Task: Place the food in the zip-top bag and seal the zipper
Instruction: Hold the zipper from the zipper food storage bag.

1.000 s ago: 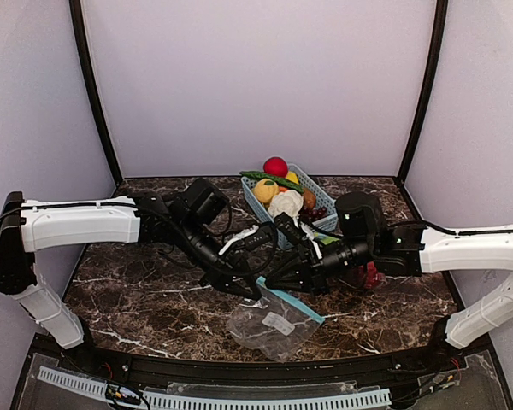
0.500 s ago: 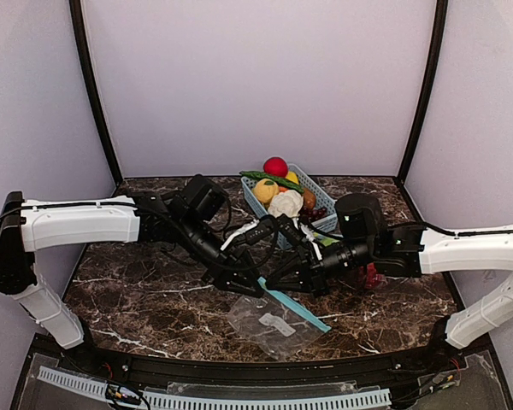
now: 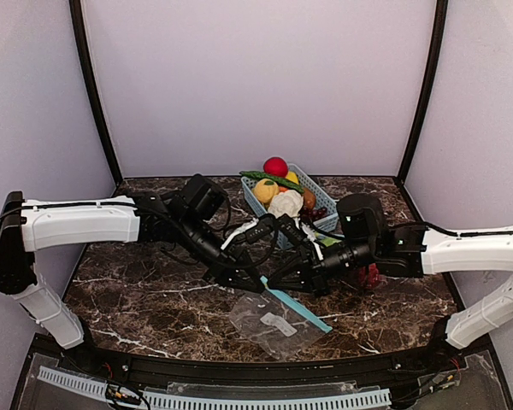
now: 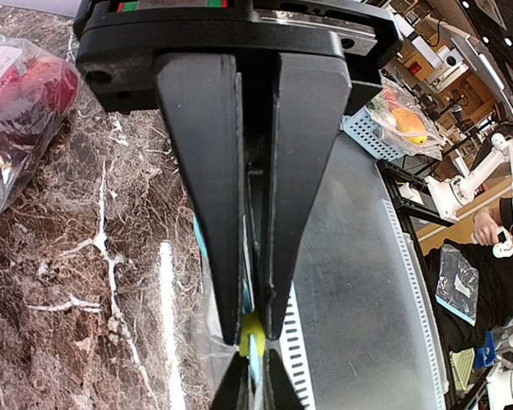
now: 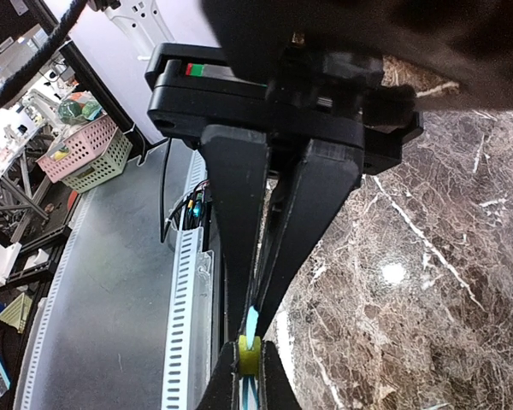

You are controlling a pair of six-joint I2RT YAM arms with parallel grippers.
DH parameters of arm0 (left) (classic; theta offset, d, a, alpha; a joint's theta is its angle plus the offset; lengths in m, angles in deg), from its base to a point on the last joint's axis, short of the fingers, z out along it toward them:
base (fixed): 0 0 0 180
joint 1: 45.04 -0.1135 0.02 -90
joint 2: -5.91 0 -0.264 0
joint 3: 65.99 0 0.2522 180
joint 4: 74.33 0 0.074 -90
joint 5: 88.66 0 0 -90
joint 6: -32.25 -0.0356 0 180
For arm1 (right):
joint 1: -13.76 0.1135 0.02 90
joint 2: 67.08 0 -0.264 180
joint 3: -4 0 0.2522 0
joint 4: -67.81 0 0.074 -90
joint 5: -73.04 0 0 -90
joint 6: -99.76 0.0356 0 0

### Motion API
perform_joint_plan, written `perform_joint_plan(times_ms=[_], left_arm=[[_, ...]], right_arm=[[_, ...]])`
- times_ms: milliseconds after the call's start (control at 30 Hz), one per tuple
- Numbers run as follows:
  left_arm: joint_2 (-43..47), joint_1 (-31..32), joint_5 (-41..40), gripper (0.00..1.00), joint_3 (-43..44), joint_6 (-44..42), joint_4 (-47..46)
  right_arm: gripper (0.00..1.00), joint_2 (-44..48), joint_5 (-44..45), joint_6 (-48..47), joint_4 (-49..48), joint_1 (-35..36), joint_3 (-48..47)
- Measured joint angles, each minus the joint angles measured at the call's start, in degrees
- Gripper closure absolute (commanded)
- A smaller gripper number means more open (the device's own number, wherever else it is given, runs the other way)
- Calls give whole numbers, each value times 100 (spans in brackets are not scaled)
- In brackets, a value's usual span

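The two arms meet over the middle of the dark marble table (image 3: 137, 299), with the left gripper (image 3: 250, 278) and the right gripper (image 3: 276, 282) tip to tip at the far end of the zip-top bag (image 3: 274, 323). The bag hangs see-through above the marble at about 5 o'clock from the fingertips. Its teal zipper strip (image 3: 301, 310) runs from the grippers toward 4 o'clock. In the left wrist view the two black fingers stand almost together, leaving only a thin slit, and the teal strip sits pinched between them. The right wrist view shows the same: fingers drawn close with the teal edge caught in the narrow gap. In both wrist views a small yellow piece (image 5: 249, 355) sits where the opposing tips meet; what it is cannot be told. No food shows inside the bag. The food (image 3: 266, 190) is heaped in the light-blue basket (image 3: 318, 191) at roughly 12 o'clock from the grippers, near the back wall, with a red apple (image 3: 275, 166) on top at the far side. A clear packet of red pieces (image 4: 26, 85) lies on the table beside the right arm, at about 3 o'clock from the grippers.
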Motion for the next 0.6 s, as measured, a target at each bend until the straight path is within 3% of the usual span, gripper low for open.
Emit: perform_joint_plan(times_ms=[600], left_arm=[[323, -48, -391, 99, -289, 66, -380]], right_arm=[[100, 114, 245, -109, 166, -4, 7]])
